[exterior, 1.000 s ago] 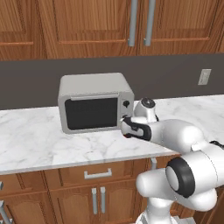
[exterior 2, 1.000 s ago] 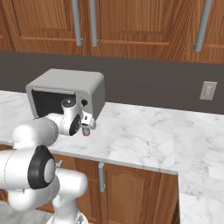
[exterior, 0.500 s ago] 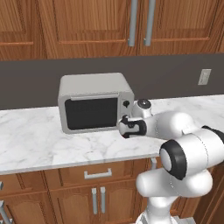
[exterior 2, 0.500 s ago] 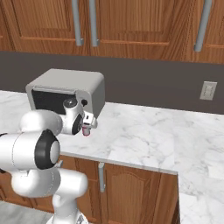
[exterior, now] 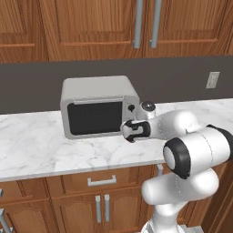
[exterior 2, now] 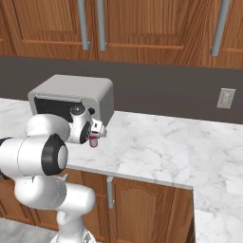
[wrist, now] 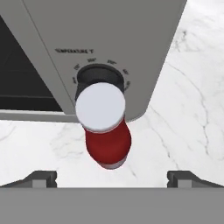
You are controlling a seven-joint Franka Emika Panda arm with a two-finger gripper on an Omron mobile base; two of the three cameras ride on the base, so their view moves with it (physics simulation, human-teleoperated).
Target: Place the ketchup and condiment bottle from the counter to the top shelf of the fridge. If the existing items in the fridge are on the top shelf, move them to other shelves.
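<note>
Where wooden cabinets hang, marbled counter bears a toaster oven

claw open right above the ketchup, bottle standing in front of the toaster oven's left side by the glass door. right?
Not quite. The ketchup stands at the toaster oven's right side, below its control dial, as the hand view shows. The claw is open above the ketchup, as you said.

I see the ketchup upright on the counter, just before the toaster oven, near its dial. My gripper hangs above it, apparently apart. Cabinets hang behind.
</note>
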